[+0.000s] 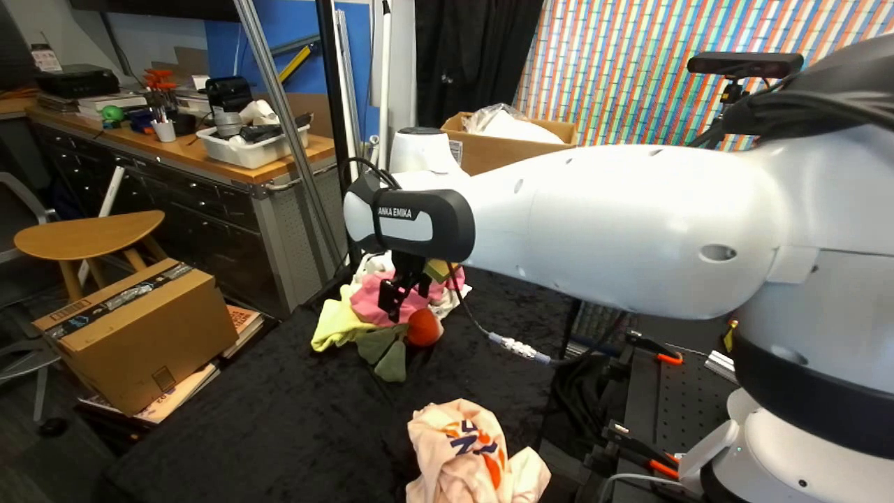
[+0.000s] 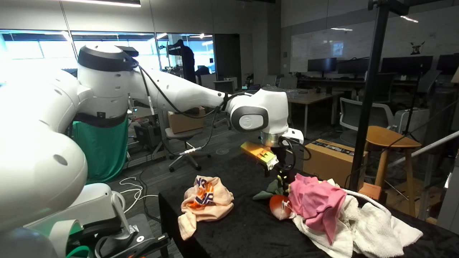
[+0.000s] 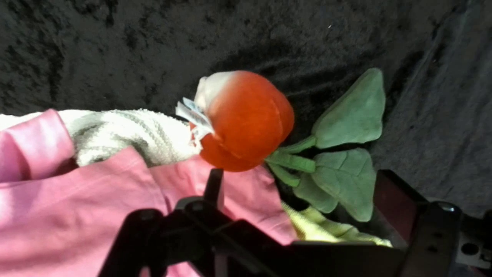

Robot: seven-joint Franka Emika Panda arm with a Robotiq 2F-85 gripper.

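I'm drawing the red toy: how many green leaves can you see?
3 in the wrist view: an upper leaf, a lower leaf, and a third leaf partly under the lower one. More could be hidden.

The velvet-covered worktop (image 1: 279,426) is showing mottled black. Near its robot-side edge, a bunched peach cloth (image 2: 215,211) is bearing navy and orange lettering (image 2: 206,197). Toward the opposite edge, a round, red-orange plush toy (image 3: 250,115) is fading to white — its soft leaves (image 3: 351,115) are showing dusty green. Nearby, a crumpled pink cloth (image 2: 315,200), white terry towelling (image 2: 376,225) and a textured yellow cloth (image 1: 339,324) are showing plain colours.
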